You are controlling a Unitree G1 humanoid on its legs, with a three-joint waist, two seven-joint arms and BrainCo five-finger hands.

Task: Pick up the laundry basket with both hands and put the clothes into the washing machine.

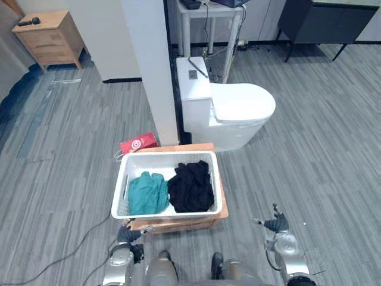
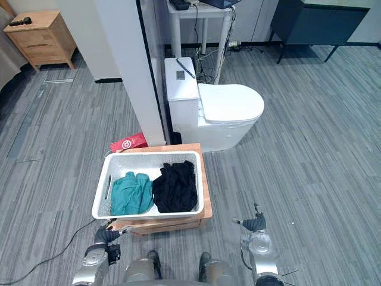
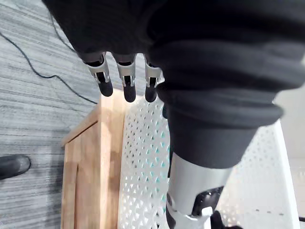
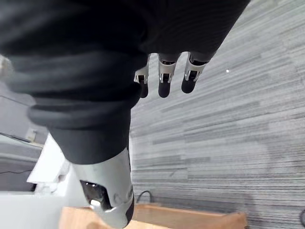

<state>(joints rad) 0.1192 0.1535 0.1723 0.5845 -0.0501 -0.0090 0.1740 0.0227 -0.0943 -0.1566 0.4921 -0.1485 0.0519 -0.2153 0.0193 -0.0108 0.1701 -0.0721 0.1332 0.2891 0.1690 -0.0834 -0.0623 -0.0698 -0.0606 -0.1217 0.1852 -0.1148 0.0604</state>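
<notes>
A small light-wood nightstand (image 1: 50, 37) stands far off at the left, against the wall. Nearer, the left hand (image 1: 127, 233) hangs low just beside the near left corner of the basket's support; its silver dark-tipped fingers (image 3: 129, 88) are straight and relaxed and have hold of nothing. The white perforated plastic laundry basket (image 1: 169, 215) rests on a low light-wood stand (image 1: 178, 225). Inside it a crumpled teal garment (image 1: 147, 192) lies in the left half and a crumpled black garment (image 1: 191, 186) in the right half, the two touching. A flat red bag (image 1: 138, 143) lies on the grey plank floor (image 1: 321, 137) just behind the basket's far left corner, at the foot of a white square pillar (image 1: 149, 65). A white ceramic toilet (image 1: 241, 110) with its lid down stands behind the stand, to the right of the pillar. The right hand (image 1: 276, 226) hangs over bare floor, apart from the stand's right side; its fingers (image 4: 164, 81) are straight and grasp nothing. A dark cabinet on thin legs (image 1: 324, 21) stands at the far right.
</notes>
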